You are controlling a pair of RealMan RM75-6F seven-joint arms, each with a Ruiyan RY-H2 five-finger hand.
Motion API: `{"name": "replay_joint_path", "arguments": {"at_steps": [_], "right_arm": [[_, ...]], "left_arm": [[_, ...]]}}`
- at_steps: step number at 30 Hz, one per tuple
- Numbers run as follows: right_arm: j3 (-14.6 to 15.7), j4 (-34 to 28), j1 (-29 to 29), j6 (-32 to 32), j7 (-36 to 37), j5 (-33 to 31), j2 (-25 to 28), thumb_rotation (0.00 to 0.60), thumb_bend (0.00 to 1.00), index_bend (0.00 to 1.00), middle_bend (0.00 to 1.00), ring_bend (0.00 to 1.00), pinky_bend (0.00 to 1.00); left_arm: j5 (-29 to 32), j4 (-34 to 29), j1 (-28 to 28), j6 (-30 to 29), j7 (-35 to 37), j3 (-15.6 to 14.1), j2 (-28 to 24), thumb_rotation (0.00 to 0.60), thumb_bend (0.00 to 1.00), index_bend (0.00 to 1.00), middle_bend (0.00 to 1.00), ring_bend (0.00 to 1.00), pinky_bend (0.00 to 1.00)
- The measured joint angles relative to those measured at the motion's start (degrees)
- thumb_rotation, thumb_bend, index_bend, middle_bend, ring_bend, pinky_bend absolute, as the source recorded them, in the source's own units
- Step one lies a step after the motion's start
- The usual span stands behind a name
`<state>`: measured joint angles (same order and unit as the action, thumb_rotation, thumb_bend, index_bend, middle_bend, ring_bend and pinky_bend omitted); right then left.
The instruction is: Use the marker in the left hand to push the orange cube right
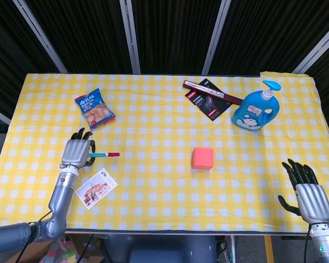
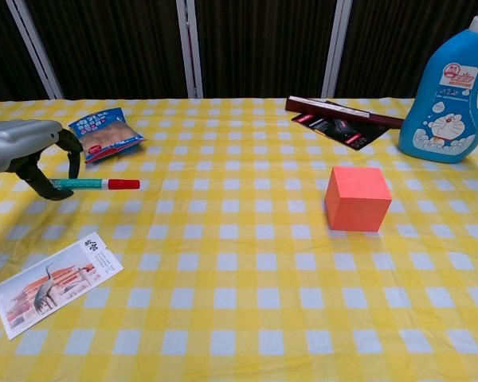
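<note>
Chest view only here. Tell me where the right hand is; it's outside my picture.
Observer: The right hand is over the table near its front right corner, fingers spread, holding nothing.
Operator: Describe the bottle's top; it's cut off for me.
Observer: The blue bottle has a blue pump head on top.
Operator: Tell me how the left arm comes in.
Observer: From the left hand holding the marker, the forearm runs back to the front table edge, just left of the postcard.
</note>
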<state>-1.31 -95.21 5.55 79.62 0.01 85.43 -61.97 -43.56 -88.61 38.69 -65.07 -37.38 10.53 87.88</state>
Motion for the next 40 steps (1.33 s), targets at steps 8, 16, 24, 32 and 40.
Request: {"name": "replay_joint_path", "arguments": {"at_steps": [8,16,24,32,40], "right_arm": [[0.01,0.01,-0.02,-0.03,0.1,-0.02,0.1,0.6,0.38,0.0,0.0,0.0,0.0],[0.21,0.03,0.14,-0.54,0.17,0.06,0.35,0.6,0.38,0.0,0.0,0.0,0.0],[0.04,1.04,0.09,0.58,-1.35,0.93,-0.28,0.6,0.38,0.0,0.0,0.0,0.0],[-0.49,2.74,-0.26,3.4,-5.72,2.18,-2.32,0.6,0.38,0.0,0.0,0.0,0.0],[-0.42,3.06,-0.24,3.33,-7.2,2.43,-2.93,0.6,0.38,0.0,0.0,0.0,0.0]], "left_arm": [[-0.17,0.64,-0.5,1.08,1.93,-0.4,-0.5,0.6,0.31,0.35,0.07,0.0,0.08],[-2.87,-3.01,-3.08,-0.48,6.4,-0.99,-3.76,0.6,0.3,0.24,0.05,0.0,0.07],[-14.83,-7.7,-11.01,-7.22,15.09,-5.76,-11.62,0.6,0.22,0.0,0.0,0.0,0.0],[-28.69,-8.23,-21.74,-18.21,22.48,-13.24,-19.29,0.6,0.12,0.0,0.0,0.0,0.0],[-34.11,-7.93,-27.82,-24.52,27.37,-15.34,-22.3,0.6,0.11,0.0,0.0,0.0,0.0]]}}
